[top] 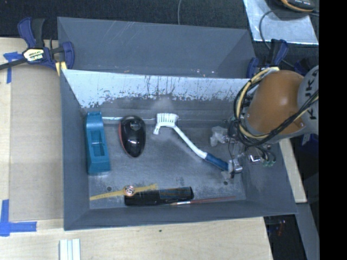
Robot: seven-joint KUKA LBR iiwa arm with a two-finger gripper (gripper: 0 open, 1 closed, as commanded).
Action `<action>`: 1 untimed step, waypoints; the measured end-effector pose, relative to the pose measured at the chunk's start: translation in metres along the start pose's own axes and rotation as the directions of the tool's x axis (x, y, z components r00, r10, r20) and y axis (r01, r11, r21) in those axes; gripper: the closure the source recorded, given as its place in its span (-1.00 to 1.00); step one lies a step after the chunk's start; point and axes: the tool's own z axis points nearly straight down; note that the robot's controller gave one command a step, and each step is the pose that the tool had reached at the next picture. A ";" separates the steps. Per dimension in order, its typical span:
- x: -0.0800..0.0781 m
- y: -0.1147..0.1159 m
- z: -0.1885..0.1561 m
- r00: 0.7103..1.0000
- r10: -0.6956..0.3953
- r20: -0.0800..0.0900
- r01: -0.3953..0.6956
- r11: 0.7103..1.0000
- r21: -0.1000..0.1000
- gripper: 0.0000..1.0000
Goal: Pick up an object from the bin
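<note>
My gripper point(233, 168) is low at the right end of the bin floor, under the orange wrist cover. It sits right at the blue handle end of a white brush point(181, 137). The brush lies slantwise, its white bristle head up left near the back wall and its blue tip point(218, 162) touching or just beside the gripper. Whether the handle is gripped is hidden by cables and the gripper body.
A black computer mouse point(133, 136) and a blue tape dispenser point(97, 143) lie at the left. Along the front wall lie a black comb-like brush point(159, 195), a yellow wristwatch point(122, 192) and a thin reddish rod point(212, 200). The arm and its cables crowd the right wall.
</note>
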 end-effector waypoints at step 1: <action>-0.034 0.019 0.023 0.952 0.305 -0.006 -0.305 0.952 0.000 1.00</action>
